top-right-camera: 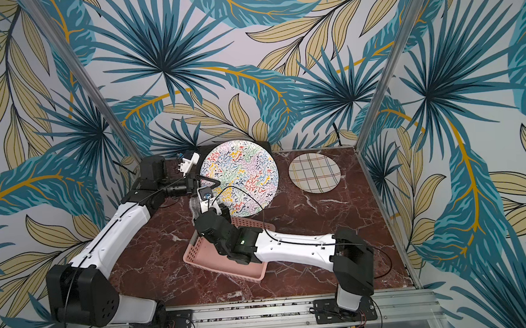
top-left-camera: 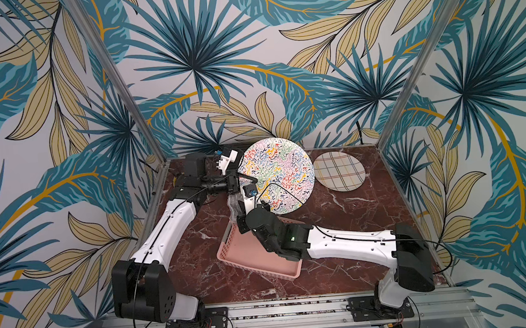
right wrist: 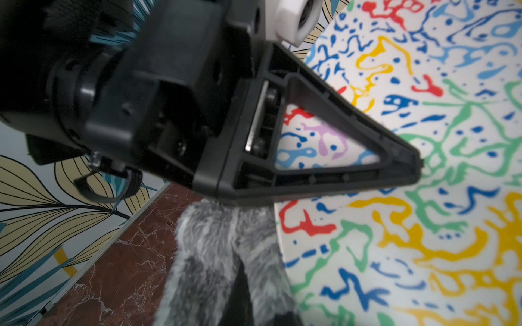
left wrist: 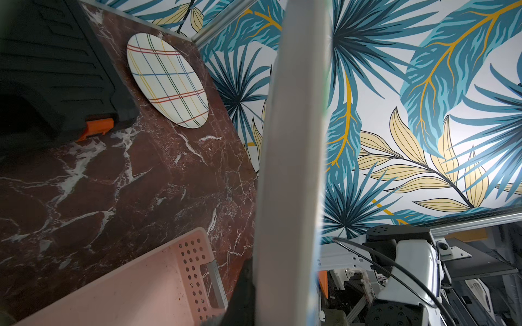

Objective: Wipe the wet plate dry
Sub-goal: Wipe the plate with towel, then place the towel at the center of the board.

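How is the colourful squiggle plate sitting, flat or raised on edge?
Raised on edge. The left gripper clamps the squiggle plate by its rim, seen edge-on in the left wrist view.

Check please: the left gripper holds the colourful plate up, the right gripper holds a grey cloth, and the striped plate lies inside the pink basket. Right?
One thing is wrong: the striped plate lies on the table, apart from the pink basket, as both top views show. The rest is right.

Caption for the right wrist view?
Left end effector grips the squiggle-patterned plate by its rim, grey cloth alongside.
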Controlling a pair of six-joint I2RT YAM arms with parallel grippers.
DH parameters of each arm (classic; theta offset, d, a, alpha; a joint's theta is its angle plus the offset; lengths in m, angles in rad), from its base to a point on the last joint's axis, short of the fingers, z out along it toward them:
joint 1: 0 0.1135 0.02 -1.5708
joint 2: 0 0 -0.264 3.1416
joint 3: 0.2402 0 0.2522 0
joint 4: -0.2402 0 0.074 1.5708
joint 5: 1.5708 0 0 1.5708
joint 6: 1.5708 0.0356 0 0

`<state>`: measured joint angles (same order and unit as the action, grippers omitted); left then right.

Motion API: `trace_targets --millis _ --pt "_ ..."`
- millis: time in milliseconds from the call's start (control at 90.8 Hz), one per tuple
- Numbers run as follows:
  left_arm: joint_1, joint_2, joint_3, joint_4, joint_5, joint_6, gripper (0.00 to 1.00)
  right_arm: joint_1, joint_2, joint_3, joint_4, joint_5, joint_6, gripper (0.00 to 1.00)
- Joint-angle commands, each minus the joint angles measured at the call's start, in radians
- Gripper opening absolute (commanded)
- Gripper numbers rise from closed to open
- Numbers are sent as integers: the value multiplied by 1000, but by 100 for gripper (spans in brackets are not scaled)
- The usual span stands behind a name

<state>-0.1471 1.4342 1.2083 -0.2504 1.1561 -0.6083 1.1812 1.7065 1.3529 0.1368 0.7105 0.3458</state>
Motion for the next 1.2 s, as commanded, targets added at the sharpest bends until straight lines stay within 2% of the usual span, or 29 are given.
trace_targets --millis 0,231,375,496,584,683,738,815,892,991,1102,1190 --pt "6 -15 -37 -52 4 72 0 -29 -68 62 219 106 -50 0" --pt "9 -16 -40 -59 -33 85 0 -29 -256 -109 258 -226 -62 0" --pt "11 -12 -30 -59 -43 88 0 -29 -402 -235 212 -285 -41 0" --pt "14 -7 -16 -71 -45 97 0 -29 -547 -340 81 -185 19 0" --pt "14 -8 -6 -83 -49 109 0 -30 -661 -415 -65 -15 101 0" --pt "15 -13 8 -107 -64 138 0 -33 -768 -448 -457 238 359 0" --pt "15 -18 14 -115 -73 149 0 -34 -813 -472 -643 295 506 0" --pt "15 -25 20 -124 -83 160 0 -35 -845 -512 -859 298 695 0" --pt "15 -30 26 -135 -91 171 0 -35 -830 -543 -1066 265 890 0" --pt "15 -36 32 -149 -99 186 0 -36 -776 -602 -1162 174 1024 0" --pt "15 -41 31 -156 -110 200 0 -75 -705 -705 -1081 28 1035 0" --pt "15 -48 32 -167 -119 223 0 -166 -659 -824 -878 -132 964 2"
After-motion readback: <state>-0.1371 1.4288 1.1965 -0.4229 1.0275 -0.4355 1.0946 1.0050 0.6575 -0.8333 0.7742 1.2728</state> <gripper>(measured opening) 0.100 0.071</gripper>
